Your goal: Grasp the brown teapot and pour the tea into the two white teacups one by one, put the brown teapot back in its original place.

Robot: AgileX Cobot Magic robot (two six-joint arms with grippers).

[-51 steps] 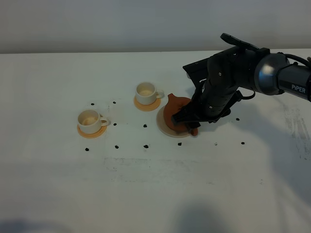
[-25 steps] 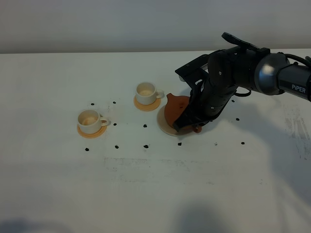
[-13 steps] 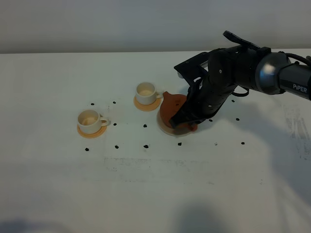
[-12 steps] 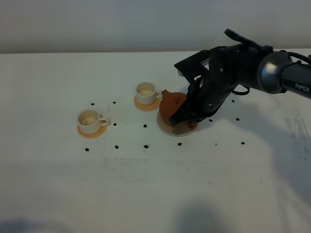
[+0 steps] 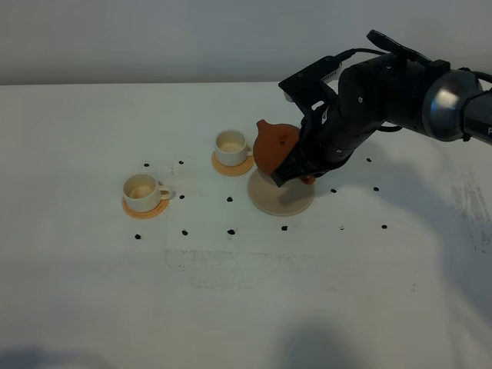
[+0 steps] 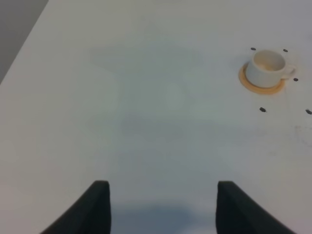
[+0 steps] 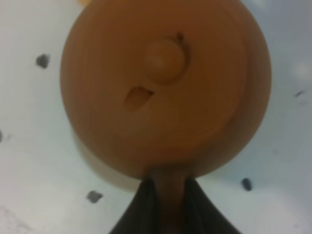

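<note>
The brown teapot (image 5: 275, 145) hangs in the air above its original place, the pale beige disc (image 5: 281, 194), lifted clear of it. My right gripper (image 5: 301, 171) is shut on the teapot's handle (image 7: 167, 195); the right wrist view looks straight down on the lid and knob (image 7: 164, 57). One white teacup (image 5: 230, 144) on an orange-tan coaster stands just left of the teapot's spout. The other white teacup (image 5: 143, 190) sits further left on its coaster, also seen in the left wrist view as a teacup (image 6: 266, 68). My left gripper (image 6: 163, 207) is open over bare table.
Small black marks (image 5: 230, 200) dot the white table (image 5: 254, 277) around the cups and disc. The right arm (image 5: 384, 92) reaches in from the right over the table's back half.
The right gripper has lifted the teapot up off the beige disc; the disc now lies partly hidden beneath it. The cups have not moved.
</note>
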